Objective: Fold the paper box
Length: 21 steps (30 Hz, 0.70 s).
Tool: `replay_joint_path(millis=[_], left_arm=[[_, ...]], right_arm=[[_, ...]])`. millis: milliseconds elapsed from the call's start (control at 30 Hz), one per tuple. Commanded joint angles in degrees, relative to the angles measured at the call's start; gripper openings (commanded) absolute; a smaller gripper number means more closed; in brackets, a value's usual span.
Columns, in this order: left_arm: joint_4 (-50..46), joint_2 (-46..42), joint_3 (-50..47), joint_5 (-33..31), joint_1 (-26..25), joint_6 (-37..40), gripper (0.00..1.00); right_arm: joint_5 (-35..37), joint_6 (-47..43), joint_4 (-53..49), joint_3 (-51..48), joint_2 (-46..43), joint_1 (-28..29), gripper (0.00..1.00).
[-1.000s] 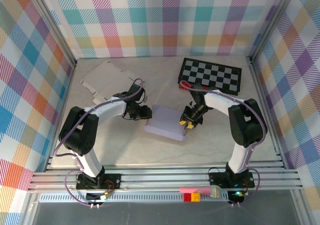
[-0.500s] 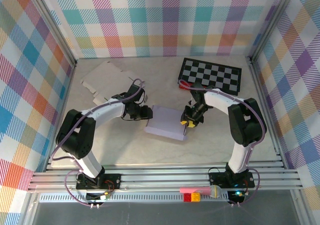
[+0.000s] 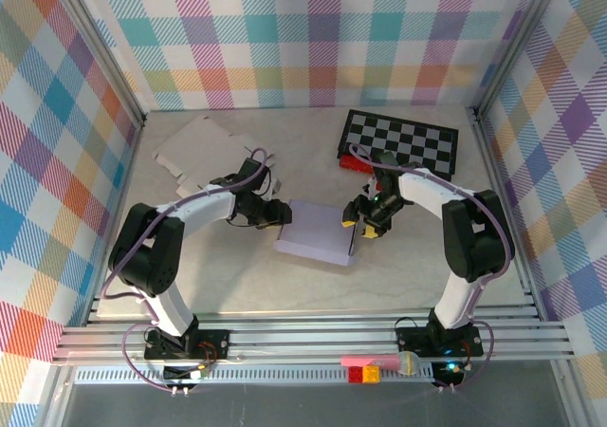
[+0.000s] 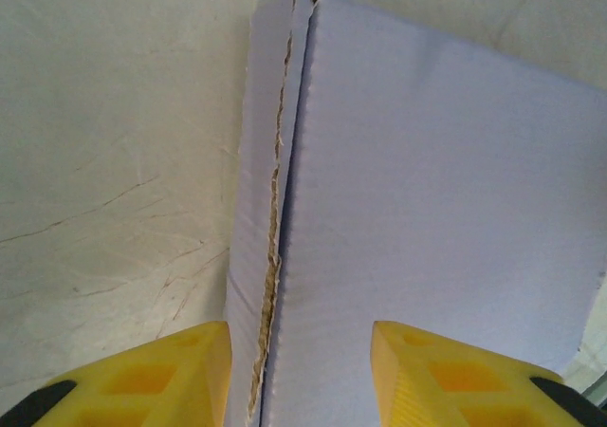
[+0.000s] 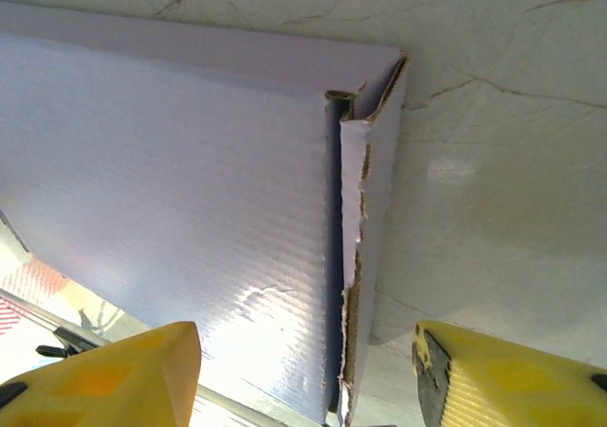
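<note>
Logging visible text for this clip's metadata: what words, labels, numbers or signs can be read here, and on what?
No readable text anywhere.
The lavender corrugated paper box shows blank faces.
The black-and-white checkered board carries squares only.
The flat beige cardboard sheet looks unprinted.
The small pink, red and yellow pieces on the near rail are too small to tell.

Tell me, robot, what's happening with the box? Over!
Left gripper open, astride box edge. Right gripper open, astride opposite edge. It lies flat. Checkerboard behind, apart.
</note>
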Motion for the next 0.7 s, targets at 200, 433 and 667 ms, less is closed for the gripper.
replay_joint_path(millis=[200,433,667], left_arm=[[5.27,1.22,-1.41,2.98,0.16,-0.21,0.33],[6.86,1.29,-3.06,3.21,0.05,-1.09,0.25],[7.31,1.38,-3.60,3.00,-0.41,-1.47,0.29]], right_arm=[[-4.81,-2.22,3.61,-1.59,2.09,-1.38,0.64],[-6.18,-3.71,4.75,-1.72,3.60,-3.78,0.72],[-8.87,-5.42,5.20,-0.89,5.49,-4.79,0.73]])
